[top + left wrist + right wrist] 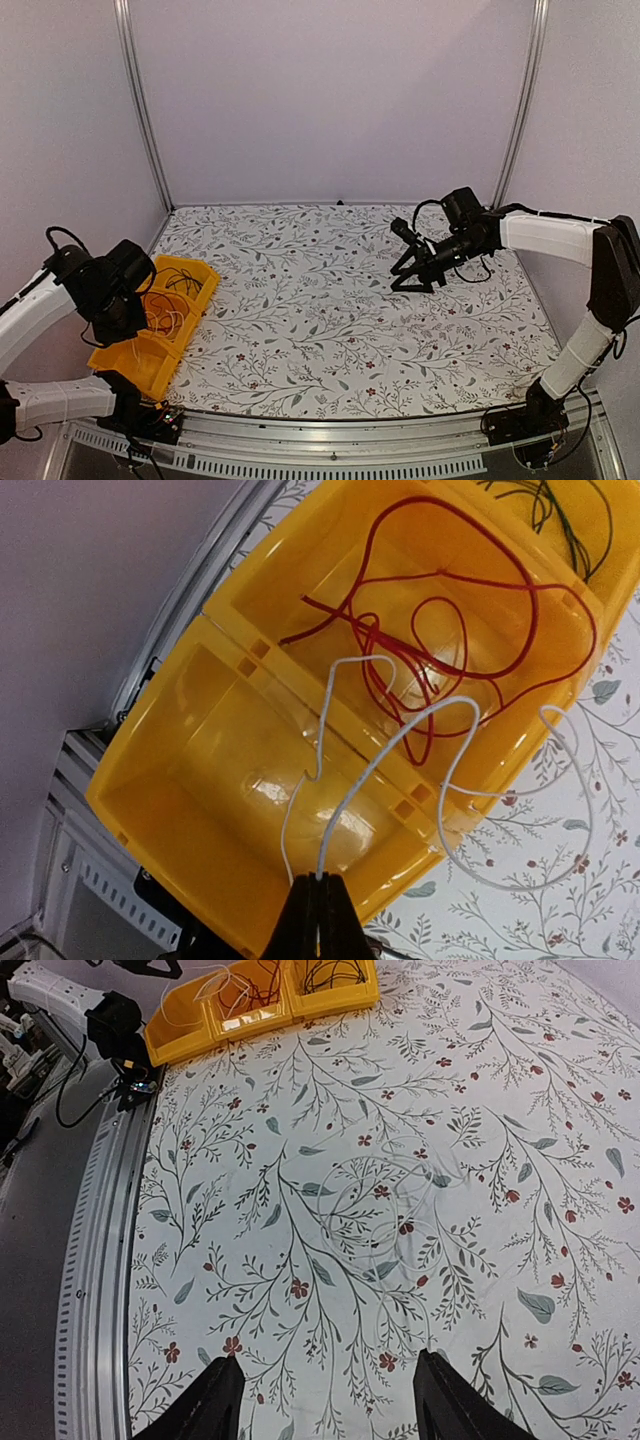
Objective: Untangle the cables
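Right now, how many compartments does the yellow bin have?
3. The nearest compartment looks bare, with the left gripper holding a white cable above it; the middle compartment holds a red cable; the farthest compartment holds dark cables, partly out of frame.

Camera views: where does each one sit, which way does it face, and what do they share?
Top external: above and behind the bases, facing the table; left arm, right arm and bin show.
Left wrist: over the bin, looking down; left tool shut on a white cable.
Right wrist: above the table, looking down across it toward the bin; right tool open.
Shared: the bin appears in all three.
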